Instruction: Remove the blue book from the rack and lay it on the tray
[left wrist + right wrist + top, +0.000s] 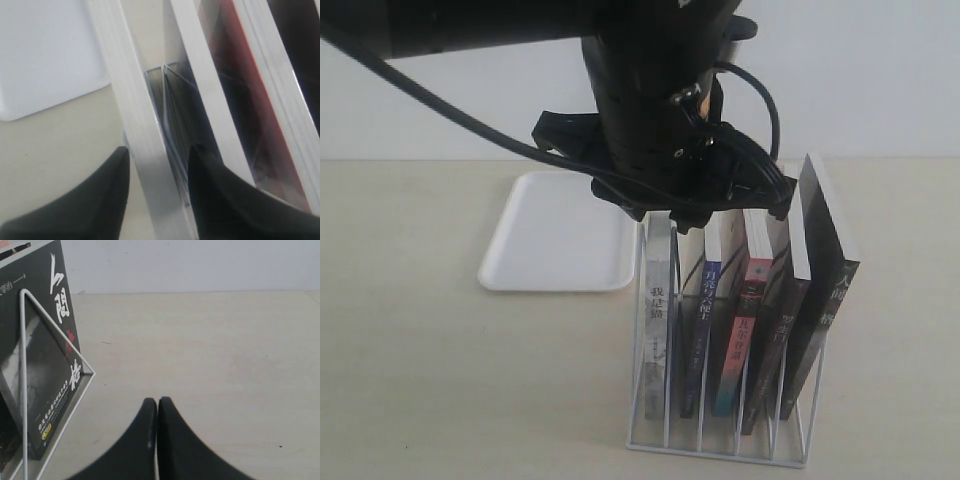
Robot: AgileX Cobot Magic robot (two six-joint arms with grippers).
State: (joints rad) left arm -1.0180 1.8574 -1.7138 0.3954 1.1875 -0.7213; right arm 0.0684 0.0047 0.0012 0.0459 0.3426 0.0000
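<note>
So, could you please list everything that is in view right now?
table: one, beige, underneath
tray: one, white, left of rack
rack: one, white wire, beside tray
grey book: one, grey, leftmost in rack
blue book: one, dark blue, second from left
red-and-teal book: one, red-and-teal spine, third
black books: two, black, rightmost
left gripper: one, black, open astride a book's top
right gripper: one, black, shut, beside rack
</note>
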